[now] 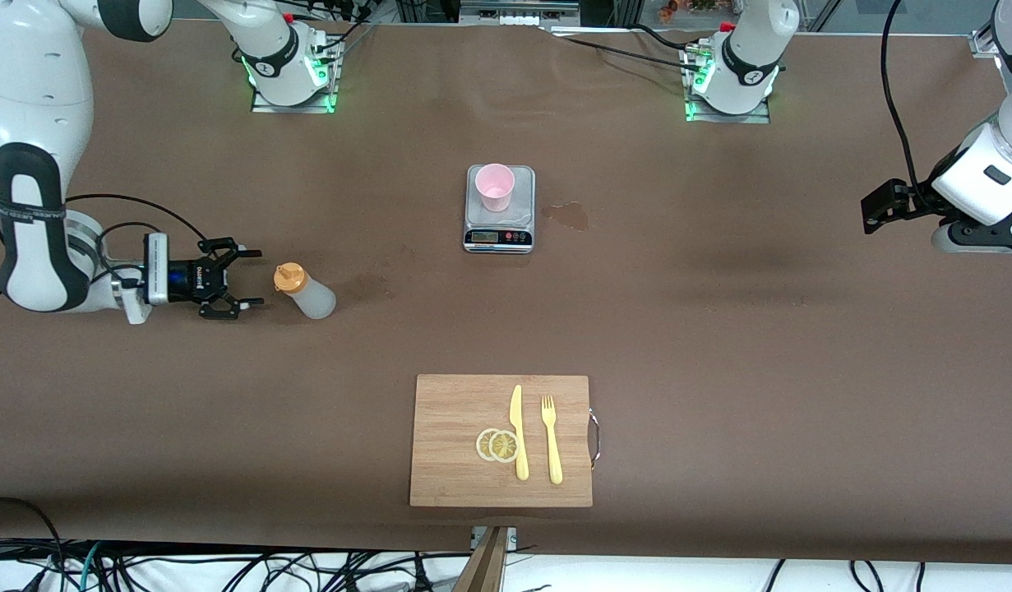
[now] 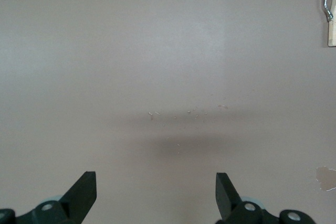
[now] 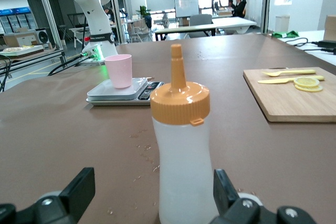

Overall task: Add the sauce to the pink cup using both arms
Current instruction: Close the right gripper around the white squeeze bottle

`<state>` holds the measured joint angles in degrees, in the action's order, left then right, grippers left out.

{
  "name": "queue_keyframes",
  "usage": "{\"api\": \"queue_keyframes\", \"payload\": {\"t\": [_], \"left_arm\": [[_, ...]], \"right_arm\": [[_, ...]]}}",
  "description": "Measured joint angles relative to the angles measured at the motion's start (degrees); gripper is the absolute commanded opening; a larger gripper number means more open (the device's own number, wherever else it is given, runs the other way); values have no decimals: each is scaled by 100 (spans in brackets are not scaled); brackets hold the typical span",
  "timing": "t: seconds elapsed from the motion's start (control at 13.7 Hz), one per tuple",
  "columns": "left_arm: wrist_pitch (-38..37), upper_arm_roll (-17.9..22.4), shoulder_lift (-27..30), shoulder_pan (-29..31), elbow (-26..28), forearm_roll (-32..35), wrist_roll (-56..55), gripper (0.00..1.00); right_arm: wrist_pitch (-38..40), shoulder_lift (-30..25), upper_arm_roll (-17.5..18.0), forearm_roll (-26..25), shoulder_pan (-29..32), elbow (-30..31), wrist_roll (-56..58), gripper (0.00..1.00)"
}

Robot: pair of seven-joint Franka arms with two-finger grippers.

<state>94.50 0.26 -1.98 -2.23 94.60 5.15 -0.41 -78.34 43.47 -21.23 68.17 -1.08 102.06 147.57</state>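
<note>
the right gripper sits low at the middle left of the front view, lying level just above the table, its fingers spread wide and holding nothing. the sauce bottle stands just beside it toward the middle of the table, not touched; in the right wrist view the bottle stands upright between the two spread fingertips, with its orange cap on.

the pink cup stands upright on a small kitchen scale in the upper centre of the front view, well apart from the bottle. a wet stain marks the brown table just beside the scale, toward the left arm's end.

the left gripper waits at the right edge of the front view, up over bare table; the left wrist view shows its fingers spread, nothing between them.

low in the centre of the front view lies a wooden cutting board with two lemon slices, a yellow knife and a yellow fork on it.
</note>
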Motion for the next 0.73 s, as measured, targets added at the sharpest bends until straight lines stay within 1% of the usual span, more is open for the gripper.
{"api": "queue_keyframes", "payload": {"t": [0.15,0.22,0.36,0.51,0.73], "left_arm": [[18,-11,-28,-1,-1,-512,0,100],[89,-19,-45,-1,-2,-612,0,100],[395,-25,-115,-2,-5,-605,0,100],[469,-31,-223,-8,-18,-559,-1,100],[524,-30,-340,-8,-158,-504,-4,100]], "right_arm": [[0,185,94,278,-32,-1,198,100],[1,287,138,422,-66,-1,264,100],[5,471,183,740,-198,-2,349,100],[12,599,190,1046,-340,-4,406,100],[25,643,198,1248,-463,-15,420,100]]}}
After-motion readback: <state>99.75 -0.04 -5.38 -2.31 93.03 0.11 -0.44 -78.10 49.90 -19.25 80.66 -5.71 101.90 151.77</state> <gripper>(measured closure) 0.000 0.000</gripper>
